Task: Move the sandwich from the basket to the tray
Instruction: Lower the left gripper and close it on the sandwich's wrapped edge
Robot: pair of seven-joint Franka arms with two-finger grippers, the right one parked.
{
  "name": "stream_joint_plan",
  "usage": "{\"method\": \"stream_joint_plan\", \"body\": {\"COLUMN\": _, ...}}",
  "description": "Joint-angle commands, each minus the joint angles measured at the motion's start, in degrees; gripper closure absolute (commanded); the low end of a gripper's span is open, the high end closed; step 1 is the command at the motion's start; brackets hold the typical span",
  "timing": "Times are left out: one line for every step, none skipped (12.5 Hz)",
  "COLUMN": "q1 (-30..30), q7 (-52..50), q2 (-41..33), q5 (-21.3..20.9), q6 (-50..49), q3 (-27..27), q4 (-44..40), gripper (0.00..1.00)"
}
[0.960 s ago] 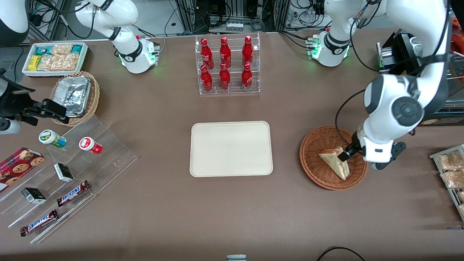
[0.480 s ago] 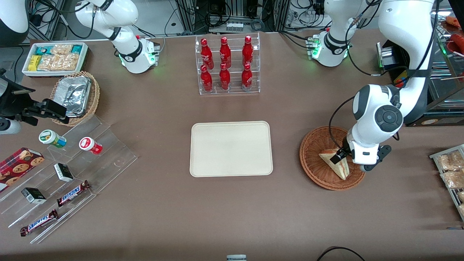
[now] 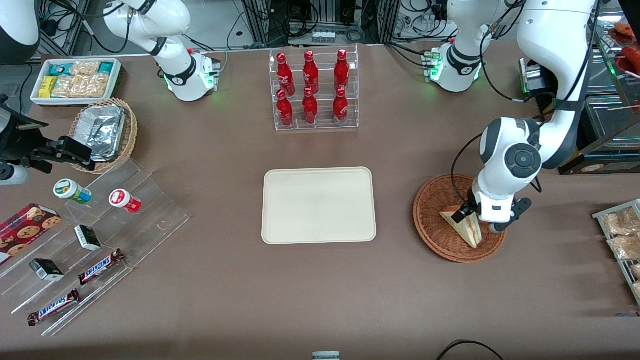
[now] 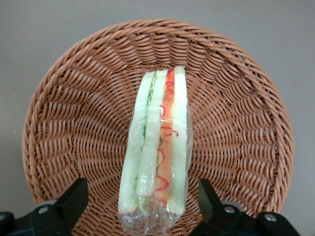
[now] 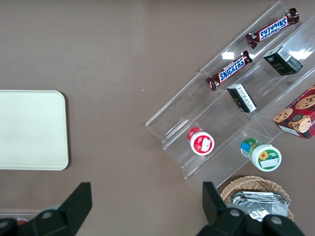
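hand [image 4: 147,209]: your left arm's hand sits above the basket, fingers spread wide, one on each flank of the sandwich. in the wrist view neither finger [image 4: 74,199] touches the wrapper; there is a gap on both sides. it holds nothing yet.
sandwich [image 3: 465,226]: lies in the basket, wrapped in clear film, cut edge with red and green filling facing up at the wrist camera. it has not shifted over the last second.
basket [image 3: 434,226]: reddish-brown wicker, toward the working arm's end of the tabletop, well apart from the tray.
tray [image 3: 318,205]: cream, bare, mid-tabletop; nothing on it.
change: over the last second you lowered the arm over the basket; the wrist and elbow have drawn closer to the sandwich and the hand is still above the wedge.
meaning: you still have to lower the hand to the sandwich; judged step is pre-grasp, transfer not started.
next: lowering, then closing across the bread faces seems the call, then lift clear of the basket rim before travelling to the tray.
risk: soft bread and slick film, so a hard squeeze could crush it and a light one could let it slide.
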State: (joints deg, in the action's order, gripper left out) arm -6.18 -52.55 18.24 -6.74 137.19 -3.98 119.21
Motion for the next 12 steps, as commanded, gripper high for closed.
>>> {"method": "stream_joint_plan", "body": {"q1": -0.7, "q7": -2.0, "q2": 1.1, "q5": -1.3, "q6": 1.5, "q3": 0.4, "q4": -0.6, "gripper": 0.64}}
{"method": "stream_joint_plan", "body": {"q1": -0.7, "q7": -2.3, "q2": 1.8, "q5": -1.3, "q6": 1.1, "q3": 0.4, "q4": -1.7, "gripper": 0.89}}
{"method": "stream_joint_plan", "body": {"q1": -0.7, "q7": -2.2, "q2": 2.2, "q5": -1.3, "q6": 0.8, "q3": 0.4, "q4": -2.3, "gripper": 1.00}}
{"method": "stream_joint_plan", "body": {"q1": -0.8, "q7": -2.2, "q2": 2.2, "q5": -1.3, "q6": 0.9, "q3": 0.4, "q4": -2.3, "gripper": 1.00}}
{"method": "stream_joint_plan", "body": {"q1": -0.8, "q7": -2.2, "q2": 2.2, "q5": -1.3, "q6": 0.8, "q3": 0.3, "q4": -2.4, "gripper": 1.00}}
{"method": "stream_joint_plan", "body": {"q1": -0.8, "q7": -1.9, "q2": 1.9, "q5": -1.3, "q6": 0.5, "q3": 0.3, "q4": -2.5, "gripper": 1.00}}
{"method": "stream_joint_plan", "body": {"q1": -0.8, "q7": -1.5, "q2": 1.2, "q5": -1.3, "q6": -1.9, "q3": 0.3, "q4": -3.2, "gripper": 1.00}}
{"method": "stream_joint_plan", "body": {"q1": -0.8, "q7": -0.8, "q2": 0.1, "q5": -1.3, "q6": -6.9, "q3": 0.2, "q4": -5.0, "gripper": 1.00}}
{"method": "stream_joint_plan", "body": {"q1": -2.0, "q7": 0.4, "q2": -1.0, "q5": -1.3, "q6": -13.5, "q3": 0.2, "q4": -8.2, "gripper": 1.00}}
{"method": "stream_joint_plan", "body": {"q1": -3.8, "q7": 0.9, "q2": -1.7, "q5": -1.3, "q6": -20.7, "q3": 0.2, "q4": -11.6, "gripper": 1.00}}
{"method": "stream_joint_plan", "body": {"q1": -5.7, "q7": 0.9, "q2": -2.2, "q5": -1.3, "q6": -26.2, "q3": 0.2, "q4": -14.9, "gripper": 1.00}}
{"method": "stream_joint_plan", "body": {"q1": -8.0, "q7": 0.9, "q2": -2.4, "q5": -1.3, "q6": -29.9, "q3": 0.1, "q4": -17.3, "gripper": 1.00}}
